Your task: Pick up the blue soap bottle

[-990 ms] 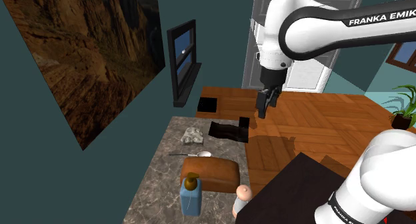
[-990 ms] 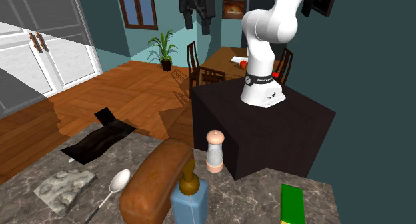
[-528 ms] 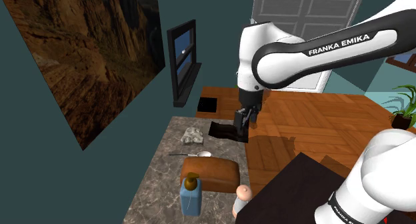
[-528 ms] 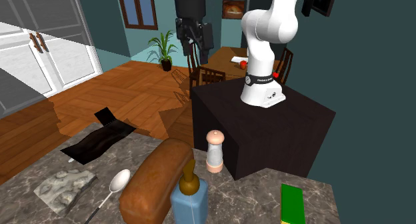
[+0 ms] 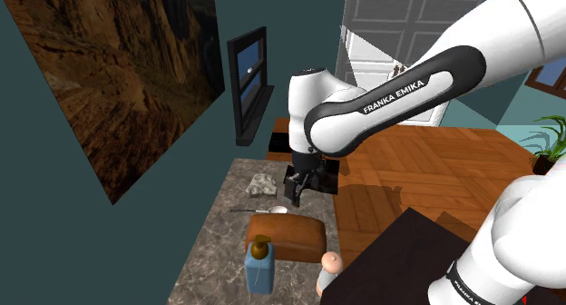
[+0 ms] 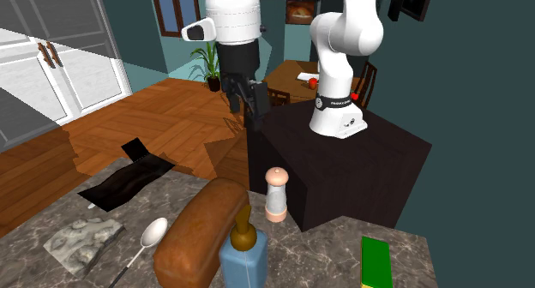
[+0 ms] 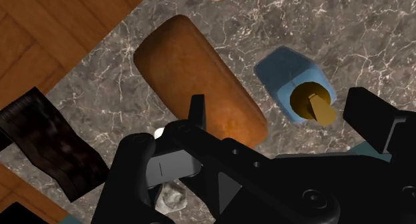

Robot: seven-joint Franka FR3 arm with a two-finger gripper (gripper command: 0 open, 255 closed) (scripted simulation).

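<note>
Grey veined stone makes up the bench point(image 5: 210, 258), and the white arm point(image 5: 381, 103) bends over it from its dark stand point(image 6: 343, 171). A brown loaf point(image 5: 288, 235) lies across the bench. The blue soap bottle point(image 5: 259, 272), with its amber pump, stands upright just beside the loaf, toward the shoulder view's lower edge. The jaws hang in the air on the loaf's other side, near the spoon point(image 5: 263, 210) in the shoulder view. They are spread apart and grip nothing. The bottle sits lower than the jaws and apart from them, with the loaf between. Seen along the hand, it lies ahead of the two fingers point(image 7: 373, 119), untouched.
</note>
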